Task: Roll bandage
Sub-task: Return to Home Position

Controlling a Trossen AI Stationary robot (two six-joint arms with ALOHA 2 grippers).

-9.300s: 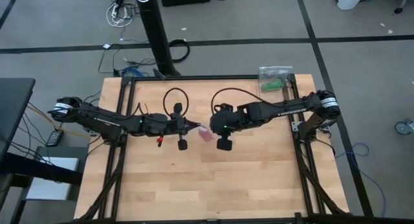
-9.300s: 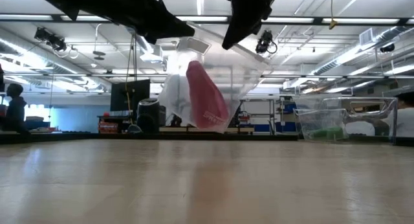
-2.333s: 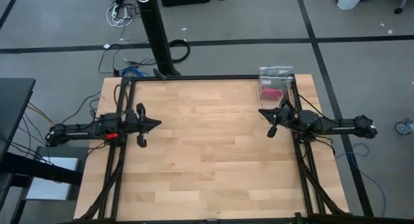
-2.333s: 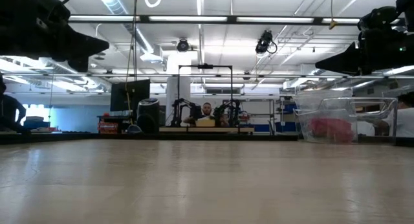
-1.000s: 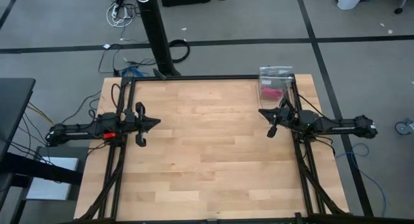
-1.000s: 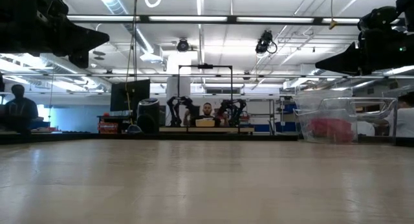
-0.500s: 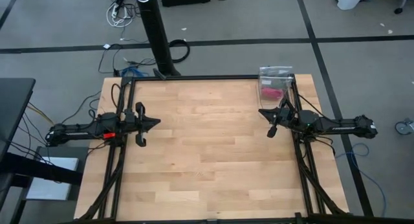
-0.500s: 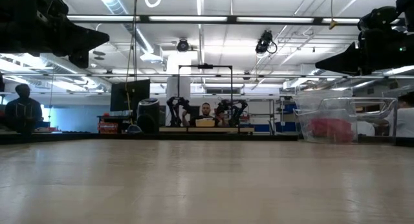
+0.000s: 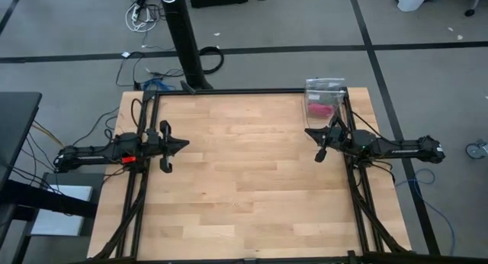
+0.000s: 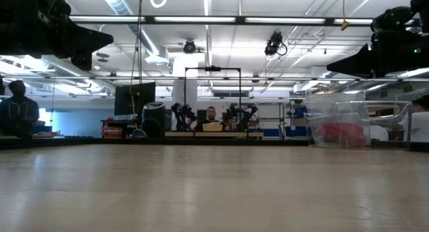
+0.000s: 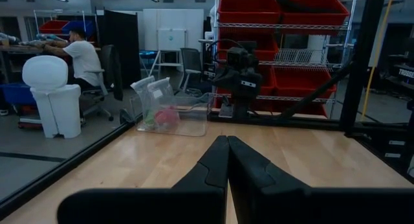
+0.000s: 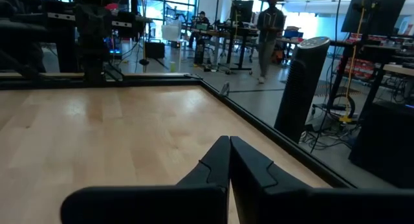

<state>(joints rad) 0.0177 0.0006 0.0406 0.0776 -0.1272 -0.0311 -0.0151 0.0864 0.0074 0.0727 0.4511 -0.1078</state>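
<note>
— Since both wrist cameras look straight along the fingers, how do the grippers stand?

— The right gripper (image 9: 307, 130) has its two fingers (image 12: 210, 169) pressed flat together, with nothing between them. It hangs above the wooden table (image 9: 244, 180), just beside the clear bin (image 9: 325, 82) and along the same table edge, with its arm stretched out low behind it over that edge.

— And the other one?

— The left gripper (image 9: 184, 143) is the same: its fingers (image 11: 249, 169) meet in one closed seam and hold nothing. It sits well apart from the bin, at the opposite edge of the table. Its tip points across the boards, so its camera sees the bin on the far side.

— Where is the bandage?

— The bandage (image 9: 320, 110) lies inside the bin as a magenta lump low against the wall. From table height it shows through the bin's clear side (image 10: 343, 133). In the left wrist view it sits in there with a crinkly clear bag (image 11: 155, 91) that stands up past the rim. I cannot tell whether the bandage is rolled.
</note>
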